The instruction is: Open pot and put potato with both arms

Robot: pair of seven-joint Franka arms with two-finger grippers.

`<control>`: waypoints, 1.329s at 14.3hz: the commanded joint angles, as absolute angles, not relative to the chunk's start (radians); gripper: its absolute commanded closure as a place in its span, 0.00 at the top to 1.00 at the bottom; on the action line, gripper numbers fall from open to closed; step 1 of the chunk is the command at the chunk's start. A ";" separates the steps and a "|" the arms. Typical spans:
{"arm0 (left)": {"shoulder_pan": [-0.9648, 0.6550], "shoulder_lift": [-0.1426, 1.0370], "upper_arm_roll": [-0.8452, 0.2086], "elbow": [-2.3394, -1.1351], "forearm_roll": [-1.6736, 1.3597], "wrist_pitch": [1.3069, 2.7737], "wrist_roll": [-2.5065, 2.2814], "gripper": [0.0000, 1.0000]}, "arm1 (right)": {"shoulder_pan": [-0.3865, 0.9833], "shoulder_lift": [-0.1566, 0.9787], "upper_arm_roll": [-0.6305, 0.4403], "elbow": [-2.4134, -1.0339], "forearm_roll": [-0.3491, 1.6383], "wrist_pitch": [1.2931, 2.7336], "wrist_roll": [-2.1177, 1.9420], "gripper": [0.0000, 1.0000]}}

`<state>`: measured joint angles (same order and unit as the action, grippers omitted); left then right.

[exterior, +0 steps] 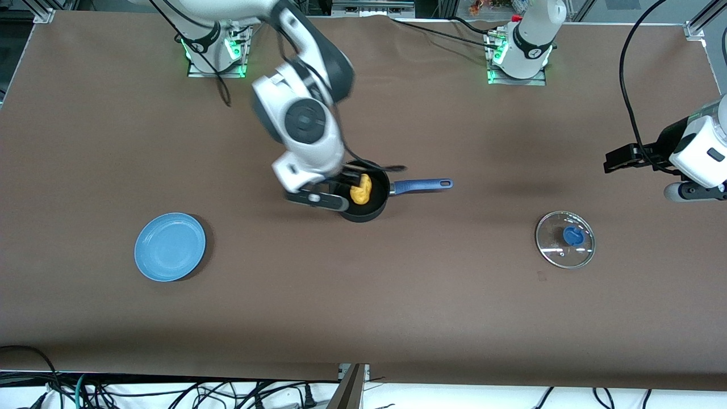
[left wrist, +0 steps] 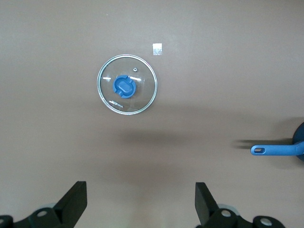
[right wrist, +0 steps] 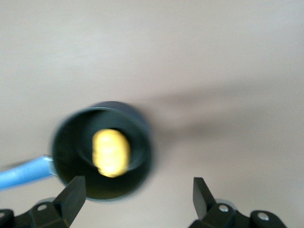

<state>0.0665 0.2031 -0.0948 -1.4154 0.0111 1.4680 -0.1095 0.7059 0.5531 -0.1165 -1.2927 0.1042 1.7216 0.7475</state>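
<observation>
The black pot point(exterior: 369, 209) stands uncovered mid-table, its blue handle point(exterior: 423, 184) pointing toward the left arm's end. The yellow potato point(exterior: 361, 190) lies inside it. In the right wrist view the pot point(right wrist: 137, 161) and the potato point(right wrist: 110, 153) show again. My right gripper point(exterior: 316, 199) is open and empty, raised over the table near the pot; it also shows in the right wrist view point(right wrist: 137, 199). My left gripper point(exterior: 693, 193) is open and empty, raised over the table near the glass lid point(exterior: 565, 238). It shows in the left wrist view point(left wrist: 140, 202).
The glass lid with a blue knob point(left wrist: 127, 84) lies flat on the table, toward the left arm's end and nearer the front camera than the pot. The pot handle's tip point(left wrist: 275, 150) shows there too. A blue plate point(exterior: 170, 247) lies toward the right arm's end.
</observation>
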 commanded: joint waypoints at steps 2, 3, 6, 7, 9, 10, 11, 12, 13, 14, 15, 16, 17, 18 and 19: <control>0.067 0.195 -0.100 -1.407 0.031 1.453 -0.107 1.00 | 0.701 0.422 -0.341 -1.328 0.103 1.585 0.412 1.00; 0.067 0.195 -0.100 -1.407 0.029 1.453 -0.107 1.00 | 0.701 0.405 -0.412 -1.327 0.112 1.547 0.309 1.00; 0.067 0.195 -0.100 -1.407 0.031 1.453 -0.109 1.00 | 0.604 0.324 -0.456 -1.392 0.115 1.545 0.106 1.00; 0.067 0.195 -0.100 -1.407 0.029 1.453 -0.109 1.00 | 0.557 0.289 -0.428 -1.444 0.114 1.561 0.068 1.00; 0.067 0.195 -0.100 -1.407 0.031 1.453 -0.109 1.00 | 0.445 0.221 -0.364 -1.532 0.081 1.615 -0.012 1.00; 0.067 0.195 -0.100 -1.407 0.031 1.453 -0.109 1.00 | 0.377 0.187 -0.313 -1.575 0.068 1.647 -0.037 1.00; 0.066 0.195 -0.100 -1.407 0.031 1.453 -0.109 1.00 | 0.320 0.155 -0.258 -1.612 0.036 1.684 -0.052 1.00; 0.066 0.195 -0.100 -1.407 0.031 1.453 -0.109 1.00 | 0.267 0.126 -0.200 -1.641 -0.001 1.704 -0.052 1.00; 0.067 0.195 -0.100 -1.407 0.029 1.453 -0.109 1.00 | 0.199 0.100 -0.137 -1.664 -0.006 1.707 -0.043 1.00; 0.066 0.195 -0.100 -1.407 0.029 1.453 -0.109 1.00 | 0.140 0.081 -0.080 -1.675 -0.006 1.700 -0.041 1.00; 0.064 0.195 -0.100 -1.407 0.029 1.453 -0.109 1.00 | 0.109 0.063 -0.057 -1.686 -0.005 1.695 -0.044 1.00; 0.064 0.195 -0.100 -1.407 0.029 1.453 -0.109 1.00 | 0.100 0.039 -0.055 -1.692 -0.005 1.668 -0.048 1.00; 0.064 0.196 -0.098 -1.407 0.029 1.453 -0.107 1.00 | 0.083 0.023 -0.054 -1.692 -0.005 1.617 -0.043 1.00; 0.064 0.195 -0.098 -1.407 0.028 1.453 -0.109 1.00 | 0.066 0.008 -0.051 -1.690 -0.009 1.600 -0.044 1.00; 0.064 0.196 -0.098 -1.407 0.026 1.453 -0.107 1.00 | 0.048 -0.003 -0.028 -1.690 -0.015 1.597 -0.044 1.00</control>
<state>0.0669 0.2031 -0.0958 -1.4149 0.0113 1.4680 -0.1095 0.0993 0.0535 -0.0745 -1.6506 0.0024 1.6108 -0.0452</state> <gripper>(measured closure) 0.000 0.000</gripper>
